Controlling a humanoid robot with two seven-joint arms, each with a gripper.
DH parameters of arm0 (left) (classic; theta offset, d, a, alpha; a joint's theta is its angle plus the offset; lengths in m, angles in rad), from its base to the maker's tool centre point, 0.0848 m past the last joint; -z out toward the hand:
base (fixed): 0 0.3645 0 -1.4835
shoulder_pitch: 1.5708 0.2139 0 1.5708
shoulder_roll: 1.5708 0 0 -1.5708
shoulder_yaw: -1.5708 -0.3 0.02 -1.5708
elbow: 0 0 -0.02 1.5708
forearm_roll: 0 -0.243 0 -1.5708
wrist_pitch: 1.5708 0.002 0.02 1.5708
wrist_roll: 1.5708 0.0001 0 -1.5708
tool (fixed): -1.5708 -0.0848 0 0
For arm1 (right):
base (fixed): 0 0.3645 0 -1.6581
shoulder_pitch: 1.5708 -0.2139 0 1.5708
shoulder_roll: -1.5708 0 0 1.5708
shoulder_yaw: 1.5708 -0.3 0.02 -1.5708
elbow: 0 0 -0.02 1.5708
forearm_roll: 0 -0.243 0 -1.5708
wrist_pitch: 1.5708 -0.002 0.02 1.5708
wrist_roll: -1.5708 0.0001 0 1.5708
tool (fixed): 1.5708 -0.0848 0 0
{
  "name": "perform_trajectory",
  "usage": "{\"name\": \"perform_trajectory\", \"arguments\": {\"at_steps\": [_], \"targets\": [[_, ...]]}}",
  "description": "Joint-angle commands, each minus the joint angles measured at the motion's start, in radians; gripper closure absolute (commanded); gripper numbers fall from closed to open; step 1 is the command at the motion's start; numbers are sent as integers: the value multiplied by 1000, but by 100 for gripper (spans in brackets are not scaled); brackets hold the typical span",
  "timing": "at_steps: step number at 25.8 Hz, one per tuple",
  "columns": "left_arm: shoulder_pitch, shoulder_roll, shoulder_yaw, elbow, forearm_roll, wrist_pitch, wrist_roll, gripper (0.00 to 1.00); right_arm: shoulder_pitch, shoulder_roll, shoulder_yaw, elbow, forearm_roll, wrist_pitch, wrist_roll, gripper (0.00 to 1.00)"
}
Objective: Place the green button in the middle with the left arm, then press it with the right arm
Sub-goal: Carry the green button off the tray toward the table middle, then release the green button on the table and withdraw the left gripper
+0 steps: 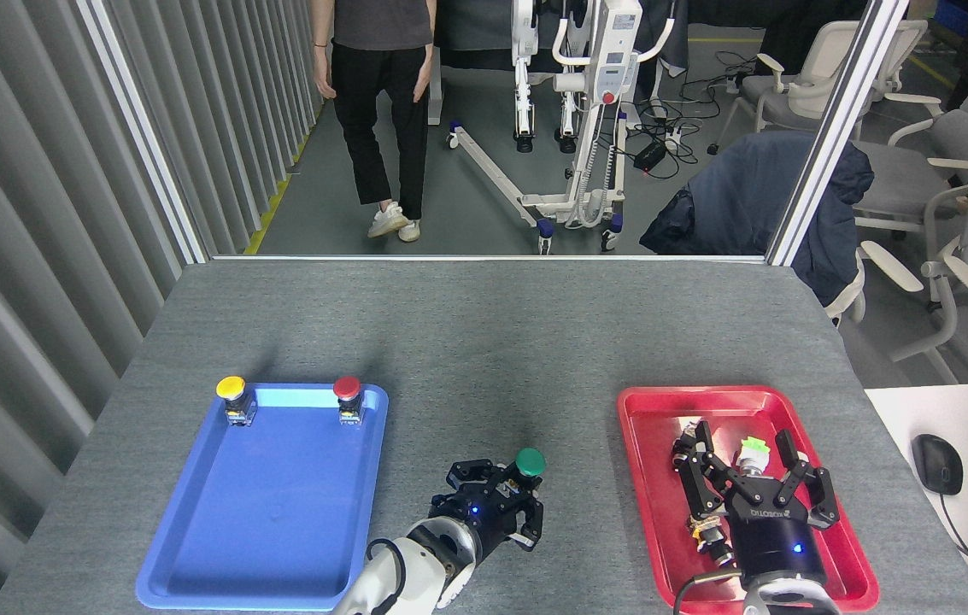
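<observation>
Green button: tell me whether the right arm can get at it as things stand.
Probably yes. The green button sits in the left gripper over bare table between the trays; nothing stands between it and the open right gripper, though the left fingers crowd it.

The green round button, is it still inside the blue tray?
Out. The green round-capped button sits in the left gripper over grey tabletop, between the blue tray and red tray.

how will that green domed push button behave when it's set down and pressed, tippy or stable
The small green domed push button is probably top-heavy: its wide cap sits on a narrower base, so it may tip if pushed off-centre. It looks rigid and light, carried easily in the left pincer. The grey felt-like tabletop should limit sliding.
</observation>
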Motion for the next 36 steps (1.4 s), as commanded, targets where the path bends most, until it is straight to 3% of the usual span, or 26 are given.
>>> {"name": "perform_trajectory", "arguments": {"at_steps": [1, 4, 5, 7, 10, 20, 27, 29, 36], "targets": [[-2, -1, -9, 35, 1, -2, -2, 75, 1, 1, 0, 0, 0, 0, 6, 0], [-2, -1, -9, 58, 0, -1, 1, 74, 1, 1, 0, 0, 2, 0, 4, 0], [-2, -1, -9, 58, 0, -1, 1, 68, 1, 1, 0, 0, 2, 0, 4, 0], [-2, -1, -9, 60, 0, 4, -2, 48, 1, 1, 0, 0, 2, 0, 4, 0], [-2, 1, -10, 60, -3, 6, 1, 7, 1, 1, 0, 0, 2, 0, 1, 0], [63, 30, -4, -21, -5, -14, 2, 2, 3, -4, 0, 0, 2, 3, 1, 0], [261, 225, 17, -460, -2, -16, 2, 2, 0, -15, 0, 0, 2, 7, 1, 0], [313, 256, 77, -569, -2, -17, 2, 2, -2, -16, 0, 0, 3, 10, 3, 0], [434, 256, 390, -782, -2, -17, 4, 2, -14, -16, -2, 3, 3, 13, 3, 0]]}}
